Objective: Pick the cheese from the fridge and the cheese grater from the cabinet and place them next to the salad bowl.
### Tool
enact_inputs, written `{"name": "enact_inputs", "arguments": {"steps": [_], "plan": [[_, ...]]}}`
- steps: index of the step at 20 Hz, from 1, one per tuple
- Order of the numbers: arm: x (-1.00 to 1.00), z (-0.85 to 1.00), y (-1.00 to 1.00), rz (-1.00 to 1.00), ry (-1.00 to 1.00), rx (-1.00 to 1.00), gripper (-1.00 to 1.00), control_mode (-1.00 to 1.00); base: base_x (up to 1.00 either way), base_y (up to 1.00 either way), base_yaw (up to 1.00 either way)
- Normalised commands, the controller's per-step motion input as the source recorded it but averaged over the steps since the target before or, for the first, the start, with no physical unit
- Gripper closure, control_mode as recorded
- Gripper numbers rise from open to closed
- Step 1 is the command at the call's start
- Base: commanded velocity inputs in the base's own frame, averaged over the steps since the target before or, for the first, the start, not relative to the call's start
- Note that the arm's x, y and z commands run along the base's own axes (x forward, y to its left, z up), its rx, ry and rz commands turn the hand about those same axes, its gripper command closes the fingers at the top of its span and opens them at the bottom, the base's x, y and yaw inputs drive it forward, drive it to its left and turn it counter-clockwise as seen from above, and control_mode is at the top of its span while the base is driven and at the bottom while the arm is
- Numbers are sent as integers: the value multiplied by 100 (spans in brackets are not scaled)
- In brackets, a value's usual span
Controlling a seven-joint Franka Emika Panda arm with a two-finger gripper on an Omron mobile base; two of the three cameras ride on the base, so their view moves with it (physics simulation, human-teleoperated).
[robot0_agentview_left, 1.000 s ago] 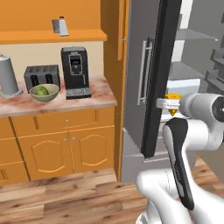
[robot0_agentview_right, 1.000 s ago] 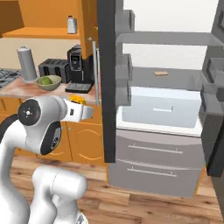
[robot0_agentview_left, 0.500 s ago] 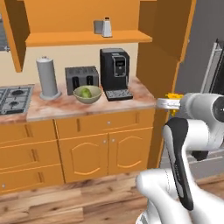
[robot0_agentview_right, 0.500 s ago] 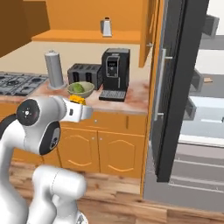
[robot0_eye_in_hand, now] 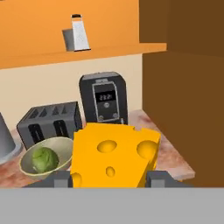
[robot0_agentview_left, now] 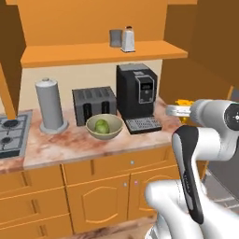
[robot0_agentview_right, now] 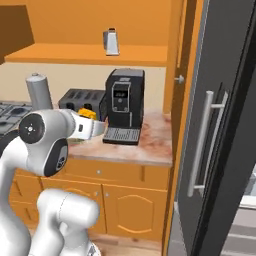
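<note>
I have the cheese (robot0_eye_in_hand: 114,155) clamped in the tool (robot0_eye_in_hand: 109,179), its 2 fingertips (robot0_eye_in_hand: 62,179) pressed on either side of the wedge, carried in the air out in front of the bench (robot0_agentview_left: 74,149). The salad bowl (robot0_agentview_left: 104,126) sits before the toaster (robot0_agentview_left: 94,104), left of the coffee machine (robot0_agentview_left: 137,96). To finish this step well, I would reach in low over the bench edge, set the wedge on the bare patch just beside the bowl, and only part the fingers once it rests flat, staying off the bowl's rim. The cheese grater (robot0_agentview_left: 128,39) waits on the cabinet (robot0_agentview_left: 100,53) shelf. Against 1 second ago, the base has swung from the fridge (robot0_agentview_right: 220,130) toward the bench, grip unchanged.
</note>
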Motion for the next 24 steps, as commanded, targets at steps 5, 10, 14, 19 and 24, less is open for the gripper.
{"name": "enact_inputs", "arguments": {"steps": [5,10,14,19,24], "plan": [[0,0,0,0,0,0,100,100,100,14,0],[0,0,0,0,0,0,100,100,88,56,0],[0,0,0,0,0,0,100,100,55,53,7],[0,0,0,0,0,0,100,100,-2,24,6],[-19,-12,79,10,10,-12,100,-100,0,0,0]]}}
